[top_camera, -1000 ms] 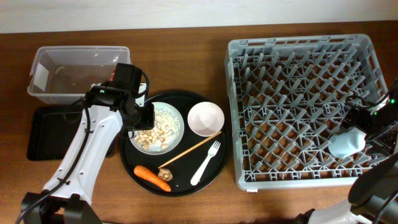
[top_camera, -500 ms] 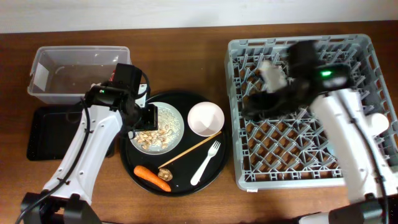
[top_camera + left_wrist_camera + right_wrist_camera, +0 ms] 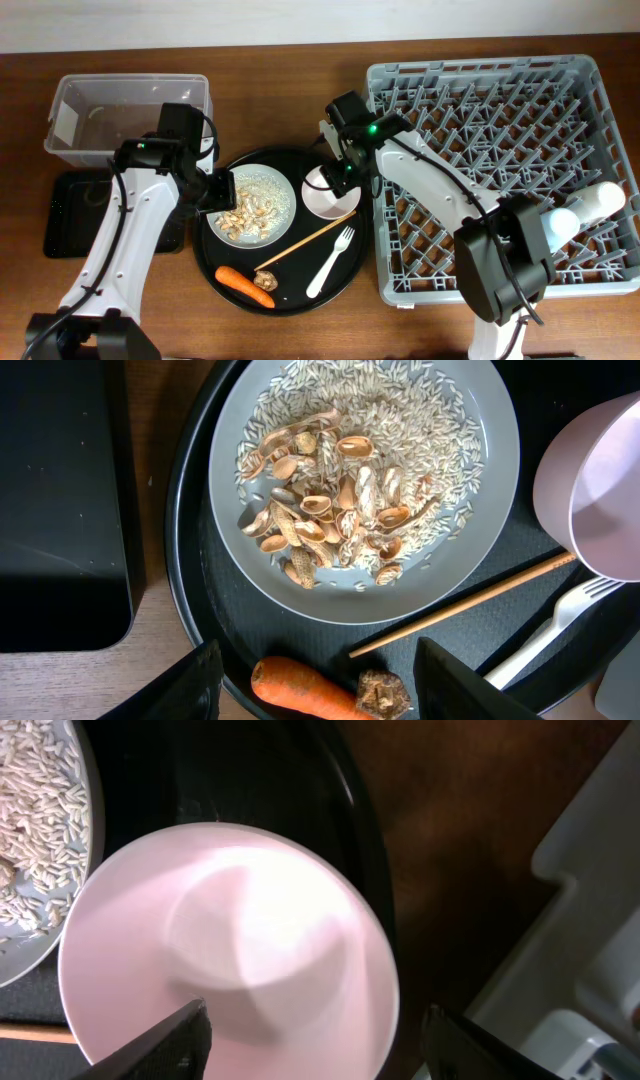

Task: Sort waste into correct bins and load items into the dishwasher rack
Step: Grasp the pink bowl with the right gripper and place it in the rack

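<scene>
On the round black tray (image 3: 222, 262) a white plate (image 3: 283, 190) holds white rice (image 3: 430, 435) and brownish scraps (image 3: 335, 510). An orange carrot (image 3: 245, 286) and a brown scrap (image 3: 265, 279) lie at its front, beside the chopstick (image 3: 305, 242) and white fork (image 3: 332, 262). My left gripper (image 3: 215, 192) is open at the plate's left edge; the left wrist view shows its jaws (image 3: 318, 652) either side of the carrot (image 3: 300, 685). My right gripper (image 3: 335, 175) is open over the small white saucer (image 3: 330, 195), its fingers (image 3: 315, 1020) straddling the saucer's (image 3: 230, 950) right part.
The clear tub (image 3: 125, 115) stands at the back left, with the shallow black tray (image 3: 80, 215) in front of it. The grey rack (image 3: 480, 130) fills the right side and holds a light-blue cup (image 3: 555, 225) and a white cup (image 3: 605, 200). No tissue or wrapper shows.
My right arm let go of the light-blue cup in the rack and swung left to above the saucer. My left gripper shifted slightly left along the plate's edge.
</scene>
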You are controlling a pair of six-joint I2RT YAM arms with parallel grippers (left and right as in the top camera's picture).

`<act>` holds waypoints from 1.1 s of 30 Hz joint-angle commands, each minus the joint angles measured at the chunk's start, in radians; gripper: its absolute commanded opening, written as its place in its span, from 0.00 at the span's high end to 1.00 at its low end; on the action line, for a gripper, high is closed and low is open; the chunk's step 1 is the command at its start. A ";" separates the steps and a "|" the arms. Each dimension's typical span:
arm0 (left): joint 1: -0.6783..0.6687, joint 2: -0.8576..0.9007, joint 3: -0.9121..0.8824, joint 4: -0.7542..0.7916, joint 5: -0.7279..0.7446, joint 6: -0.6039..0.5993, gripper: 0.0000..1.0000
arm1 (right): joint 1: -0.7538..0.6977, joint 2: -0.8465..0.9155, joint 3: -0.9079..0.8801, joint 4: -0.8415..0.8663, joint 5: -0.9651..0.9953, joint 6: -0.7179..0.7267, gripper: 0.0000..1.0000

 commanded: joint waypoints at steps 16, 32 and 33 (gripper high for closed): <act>0.003 0.000 0.003 0.002 -0.003 -0.002 0.39 | 0.013 0.007 0.082 -0.071 0.054 0.012 0.29; 0.003 0.000 0.003 0.002 -0.003 -0.002 0.39 | 0.057 0.082 0.037 -0.117 0.080 0.032 0.57; 0.003 0.000 0.003 0.002 -0.003 -0.002 0.39 | 0.056 0.080 0.047 -0.128 0.080 0.032 0.57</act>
